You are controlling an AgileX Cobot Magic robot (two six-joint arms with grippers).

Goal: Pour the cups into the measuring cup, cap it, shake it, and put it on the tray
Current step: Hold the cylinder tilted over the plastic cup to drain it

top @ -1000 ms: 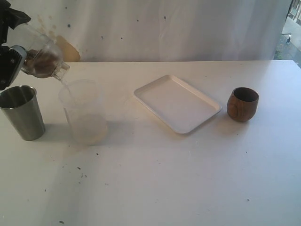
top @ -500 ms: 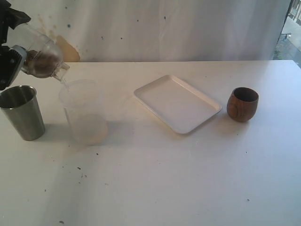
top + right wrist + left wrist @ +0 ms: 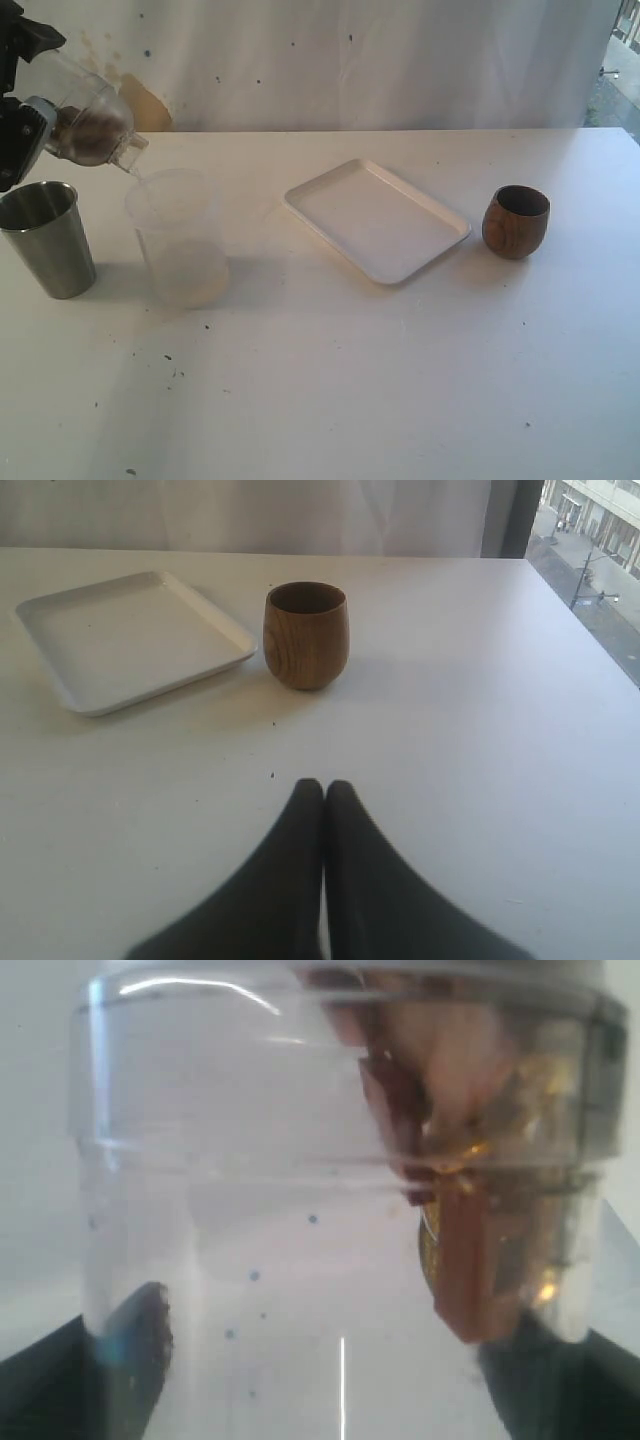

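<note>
My left gripper (image 3: 28, 98) is shut on the clear cup (image 3: 88, 118), held tilted at the far left with its mouth just above the rim of the frosted plastic cup (image 3: 178, 240). Brown material lies in the tilted cup (image 3: 470, 1210), which fills the left wrist view between the dark fingers (image 3: 135, 1360). The steel tumbler (image 3: 48, 238) stands upright left of the frosted cup. The white tray (image 3: 376, 220) lies mid-table with nothing on it, the wooden cup (image 3: 516, 221) to its right. My right gripper (image 3: 323, 785) is shut and holds nothing, short of the wooden cup (image 3: 306, 635).
A white curtain with brown stains hangs behind the table. Dark specks dot the tabletop at the front left (image 3: 168, 358). The right wrist view shows the tray (image 3: 130, 640) next to the wooden cup and the table's edge by a window.
</note>
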